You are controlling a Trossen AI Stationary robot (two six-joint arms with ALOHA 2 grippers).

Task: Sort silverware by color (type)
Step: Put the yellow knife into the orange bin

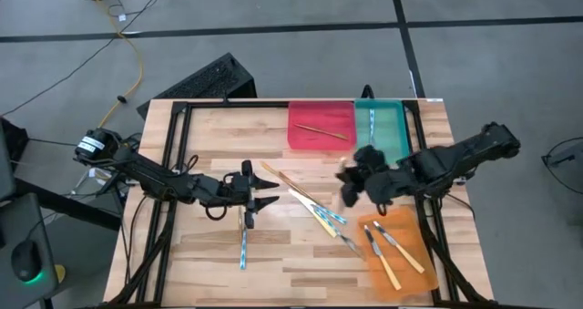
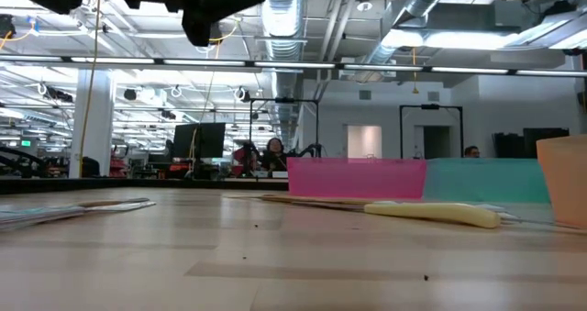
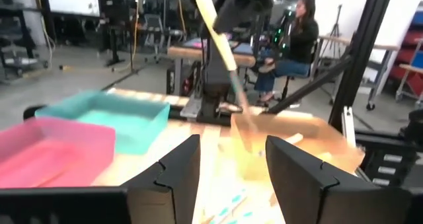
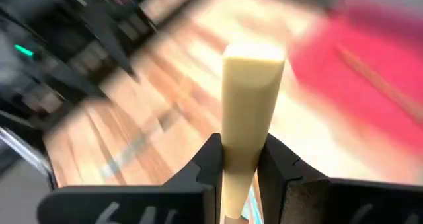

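My right gripper (image 1: 349,186) is above the table's middle right, shut on a yellow-handled knife (image 4: 251,98). The knife also shows in the left wrist view (image 3: 218,36). My left gripper (image 1: 262,192) is open and empty, left of a loose pile of silverware (image 1: 314,209) that lies flat on the table. A yellow piece (image 1: 244,216) and a light-blue-handled piece (image 1: 244,247) lie near it. The red tray (image 1: 305,136) holds a wooden stick (image 1: 319,129), the teal tray (image 1: 393,131) a light-blue piece (image 1: 372,122), and the orange tray (image 1: 410,231) two yellow knives (image 1: 390,254). My right gripper pinches the knife's yellow handle (image 4: 239,154) between its two fingers, which lie across it. The handle's blunt free end (image 4: 254,55) sticks out well past the fingertips. The knife is lifted clear of the table and tilted, its metal blade (image 3: 239,95) pointing down.
The three trays stand along the table's far and right sides. A dark frame runs along the table's left and right edges. Bare wood lies at the near left. People sit at desks in the room beyond the table (image 3: 297,32).
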